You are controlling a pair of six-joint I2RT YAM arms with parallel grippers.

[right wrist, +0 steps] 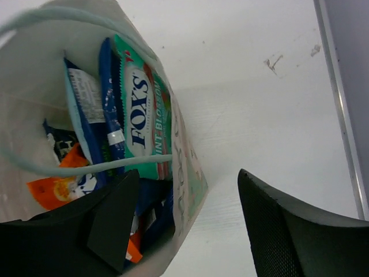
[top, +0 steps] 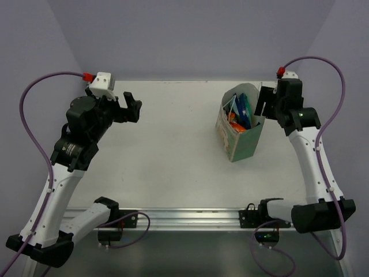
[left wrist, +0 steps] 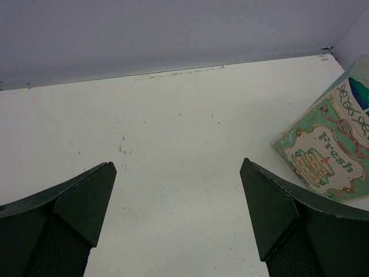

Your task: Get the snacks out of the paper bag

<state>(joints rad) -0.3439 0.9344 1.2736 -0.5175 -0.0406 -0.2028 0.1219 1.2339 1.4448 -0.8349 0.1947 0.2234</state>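
The mint-green paper bag [top: 243, 141] stands upright at the right of the table, its mouth open. Snacks fill it: a teal-white packet [right wrist: 141, 109], dark blue packets [right wrist: 109, 104] and an orange one [right wrist: 55, 190]. My right gripper [right wrist: 187, 173] is open at the bag's right rim. One finger [right wrist: 112, 222] is over the bag's mouth, clear of the packets, the other [right wrist: 288, 225] is outside, with the bag wall [right wrist: 193, 167] between them and unpinched. My left gripper [left wrist: 177, 164] hangs open and empty over bare table at the left, far from the bag [left wrist: 328, 156].
A pale string handle [right wrist: 69, 168] crosses the bag's mouth just above my right inner finger. The back wall [top: 184, 40] and the table's back edge [top: 173, 81] lie just behind the bag. White tabletop [top: 173, 156] stretches between the two arms.
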